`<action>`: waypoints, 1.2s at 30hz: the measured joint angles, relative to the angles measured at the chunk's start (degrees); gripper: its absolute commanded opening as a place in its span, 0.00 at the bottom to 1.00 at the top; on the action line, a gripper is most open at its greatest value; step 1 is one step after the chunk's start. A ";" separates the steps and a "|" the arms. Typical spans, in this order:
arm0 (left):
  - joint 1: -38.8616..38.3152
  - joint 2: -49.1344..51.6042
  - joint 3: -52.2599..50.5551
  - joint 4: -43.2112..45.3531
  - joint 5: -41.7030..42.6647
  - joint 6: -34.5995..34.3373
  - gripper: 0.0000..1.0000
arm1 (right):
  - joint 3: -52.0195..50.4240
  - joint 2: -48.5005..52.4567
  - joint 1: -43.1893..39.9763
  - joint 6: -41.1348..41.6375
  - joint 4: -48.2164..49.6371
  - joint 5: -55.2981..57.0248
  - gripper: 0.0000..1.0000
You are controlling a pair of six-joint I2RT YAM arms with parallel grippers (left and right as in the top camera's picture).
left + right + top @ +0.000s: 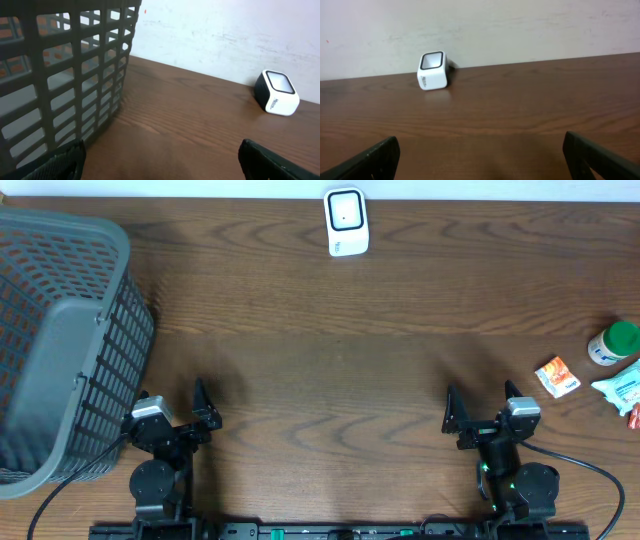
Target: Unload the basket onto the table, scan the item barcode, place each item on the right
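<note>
The scanner (pixel 346 221), a small white box with a dark window, stands at the far edge of the counter (pixel 340 350), near the middle, against the wall. The items lie far to the right: an orange packet (pixel 557 376), a green-capped bottle (pixel 612 342) beyond it, and a white-and-teal pouch (pixel 620 385) at the counter's right edge. A grey slatted basket (pixel 60 330) fills the left side. The left hand (pixel 172 402) sits at the near edge beside the basket, released, fingers wide and grasping nothing. The right hand (pixel 482 402) sits at the near right, likewise spread and empty, well apart from the items.
</note>
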 measured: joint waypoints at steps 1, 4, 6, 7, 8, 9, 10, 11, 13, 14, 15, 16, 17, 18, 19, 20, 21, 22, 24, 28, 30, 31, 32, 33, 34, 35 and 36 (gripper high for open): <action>-0.11 0.00 0.00 0.00 0.00 0.13 0.98 | 0.00 0.00 0.00 0.00 0.00 0.00 0.99; -1.27 0.00 0.00 0.00 0.02 0.35 0.98 | 0.00 0.00 0.00 0.00 0.00 0.00 0.99; -2.14 0.00 0.00 0.00 0.07 0.57 0.98 | 0.00 0.00 0.00 0.00 0.00 0.00 0.99; -2.45 0.00 0.00 0.00 0.17 0.61 0.98 | 0.00 0.00 0.00 0.00 0.00 0.00 0.99; -2.58 0.00 0.00 0.00 0.20 0.66 0.98 | 0.00 0.00 0.00 0.00 0.00 0.00 0.99; -2.62 0.00 0.00 0.00 0.20 0.74 0.98 | 0.00 0.00 0.00 0.00 0.00 0.00 0.99; -2.62 0.00 0.00 0.00 0.20 0.79 0.98 | 0.00 0.00 0.00 0.00 0.00 0.00 0.99; -2.62 0.00 0.00 0.00 0.20 0.79 0.98 | 0.00 0.00 0.00 0.00 0.00 0.00 0.99; -2.62 0.00 0.00 0.00 0.20 0.79 0.98 | 0.00 0.00 0.00 0.00 0.00 0.00 0.99; -2.62 0.00 0.00 0.00 0.20 0.79 0.98 | 0.00 0.00 0.00 0.00 0.00 0.00 0.99; -2.62 0.00 0.00 0.00 0.20 0.79 0.98 | 0.00 0.00 0.00 0.00 0.00 0.00 0.99; -2.62 0.00 0.00 0.00 0.20 0.79 0.98 | 0.00 0.00 0.00 0.00 0.00 0.00 0.99; -2.62 0.00 0.00 0.00 0.20 0.79 0.98 | 0.00 0.00 0.00 0.00 0.00 0.00 0.99; -2.62 0.00 0.00 0.00 0.20 0.79 0.98 | 0.00 0.00 0.00 0.00 0.00 0.00 0.99; -2.62 0.00 0.00 0.00 0.20 0.79 0.98 | 0.00 0.00 0.00 0.00 0.00 0.00 0.99; -2.62 0.00 0.00 0.00 0.20 0.79 0.98 | 0.00 0.00 0.00 0.00 0.00 0.00 0.99; -2.62 0.00 0.00 0.00 0.20 0.79 0.98 | 0.00 0.00 0.00 0.00 0.00 0.00 0.99; -2.62 0.00 0.00 0.00 0.20 0.79 0.98 | 0.00 0.00 0.00 0.00 0.00 0.00 0.99; -2.62 0.00 0.00 0.00 0.20 0.79 0.98 | 0.00 0.00 0.00 0.00 0.00 0.00 0.99; -2.62 0.00 0.00 0.00 0.20 0.79 0.98 | 0.00 0.00 0.00 0.00 0.00 0.00 0.99; -2.62 0.00 0.00 0.00 0.20 0.79 0.98 | 0.00 0.00 0.00 0.00 0.00 0.00 0.99; -2.62 0.00 0.00 0.00 0.20 0.81 0.98 | 0.00 0.00 0.00 0.00 0.00 0.00 0.99; -2.62 0.00 0.00 -0.02 0.20 0.79 0.98 | 0.00 0.00 0.00 0.00 0.00 0.00 0.99; -2.62 0.00 0.00 0.00 0.20 0.79 0.98 | 0.00 0.00 0.00 0.00 0.00 0.00 0.99; -2.62 0.00 0.00 0.00 0.20 0.81 0.98 | 0.00 0.00 0.00 0.00 0.00 0.00 0.99; -2.62 0.00 0.00 0.00 0.20 0.79 0.98 | 0.00 0.00 0.00 0.00 0.00 0.00 0.99; -2.62 0.00 0.00 0.00 0.20 0.81 0.98 | 0.00 0.00 0.00 0.00 0.00 0.00 1.00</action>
